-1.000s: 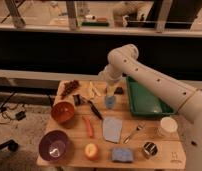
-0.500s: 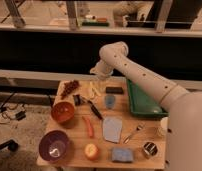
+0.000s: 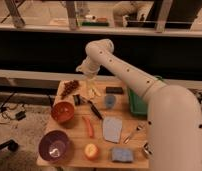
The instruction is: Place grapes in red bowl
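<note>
I have the pincer [image 3: 90, 80] hanging over the far half of the wooden desk [image 3: 76, 131], pointing down. It is near the small bunch of dark red-purple grapes [image 3: 70, 88] but not over them, and I cannot tell whether it is released or clenched. The grapes lie on the desk at its far corner, on the left of the view. They are not yet in the round orange-red bowl [image 3: 62, 120], which sits just in front of them, towards the camera.

As I judge it, the step in hand is the approach to the bunch. I would bring the pincer across until it is squarely over the middle of the cluster, come down straight and close gently, since a lumpy bunch can slip or shed fruit. The carry to the bowl is short, so a low lift should do, with the release made well inside the rim.

Some pale pieces [image 3: 94, 92] lie on the desk below the pincer, and a dark-handled tool [image 3: 94, 109] lies just right of the red bowl, so I would keep my path left of both. The larger purple bowl [image 3: 42, 146] sits nearer the camera and is the wrong target. The orange-yellow round fruit [image 3: 91, 150] and the green tray [image 3: 136, 102] are well apart from my route.
</note>
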Action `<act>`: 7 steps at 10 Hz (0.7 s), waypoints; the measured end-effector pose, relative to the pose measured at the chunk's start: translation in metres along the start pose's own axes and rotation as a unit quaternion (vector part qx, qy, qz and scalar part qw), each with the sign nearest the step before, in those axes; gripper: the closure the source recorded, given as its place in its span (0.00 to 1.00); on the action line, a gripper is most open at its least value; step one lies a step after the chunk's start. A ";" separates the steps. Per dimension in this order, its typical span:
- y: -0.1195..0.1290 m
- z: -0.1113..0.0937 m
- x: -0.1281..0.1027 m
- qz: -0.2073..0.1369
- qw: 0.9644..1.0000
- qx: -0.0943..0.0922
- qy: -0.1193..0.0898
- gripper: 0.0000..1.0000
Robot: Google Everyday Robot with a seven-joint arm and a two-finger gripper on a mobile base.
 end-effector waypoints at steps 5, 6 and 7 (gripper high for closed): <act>-0.001 0.000 -0.001 -0.001 1.000 0.000 -0.002 0.20; -0.001 0.000 0.000 -0.001 1.000 0.000 -0.001 0.20; 0.000 0.000 0.000 0.000 1.000 0.000 -0.001 0.20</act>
